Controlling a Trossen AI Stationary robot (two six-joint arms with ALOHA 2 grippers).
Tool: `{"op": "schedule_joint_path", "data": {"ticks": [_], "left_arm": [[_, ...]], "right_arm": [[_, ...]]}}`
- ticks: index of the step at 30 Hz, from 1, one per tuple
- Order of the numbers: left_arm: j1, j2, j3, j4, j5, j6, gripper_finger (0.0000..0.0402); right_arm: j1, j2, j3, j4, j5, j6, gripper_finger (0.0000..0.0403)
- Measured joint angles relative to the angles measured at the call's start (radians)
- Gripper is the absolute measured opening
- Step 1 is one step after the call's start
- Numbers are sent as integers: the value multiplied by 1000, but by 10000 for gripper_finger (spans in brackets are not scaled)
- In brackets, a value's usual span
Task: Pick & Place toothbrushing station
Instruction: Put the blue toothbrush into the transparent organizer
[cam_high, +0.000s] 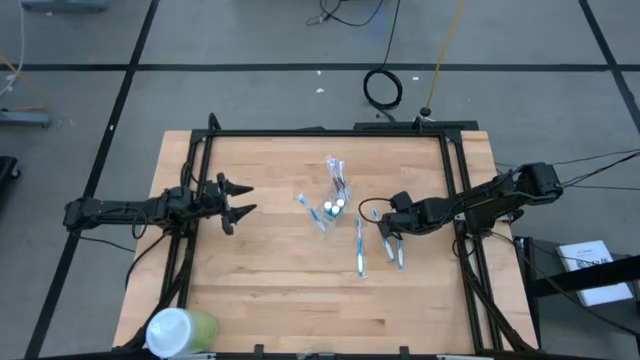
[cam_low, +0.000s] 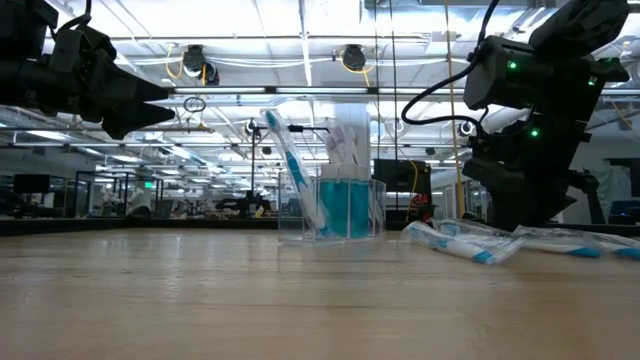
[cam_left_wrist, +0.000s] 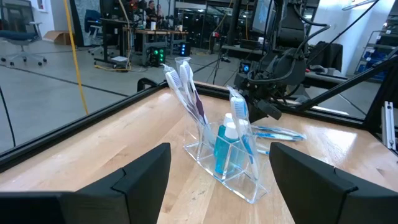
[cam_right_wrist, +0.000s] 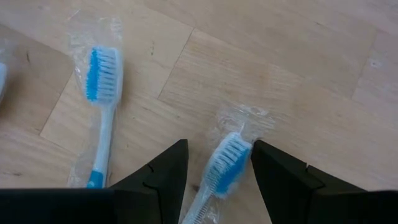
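Around your desk (cam_high: 270, 290) of pale wood planks in a black frame, you have a grey floor (cam_high: 250, 95) crossed by dark tape lines. A black cable coil (cam_high: 382, 88) lies on it behind the desk, with a yellow cable (cam_high: 444, 45) running away from it. Looking level across, you see a wide hall under rows of bright ceiling lights (cam_low: 300, 15), with glass partitions (cam_low: 90, 185) behind. An office chair (cam_left_wrist: 22, 40) stands on the far floor.

Matt wooden table (cam_high: 270, 290), clear glossy plastic holder (cam_left_wrist: 227, 171), toothbrushes (cam_right_wrist: 99, 112) in crinkly clear wrap.
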Motion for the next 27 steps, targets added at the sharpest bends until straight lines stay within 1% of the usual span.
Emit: {"op": "schedule_joint_path", "data": {"ticks": [8,17,27], "left_arm": [[0,0,0,0,0,0,283],[0,0,0,0,0,0,283],[0,0,0,0,0,0,283]], "right_arm": [[0,1,0,2,-2,-1,167],[0,1,-1,6,-3,-5,132],[0,1,-2,25,-3,-22,108]]}}
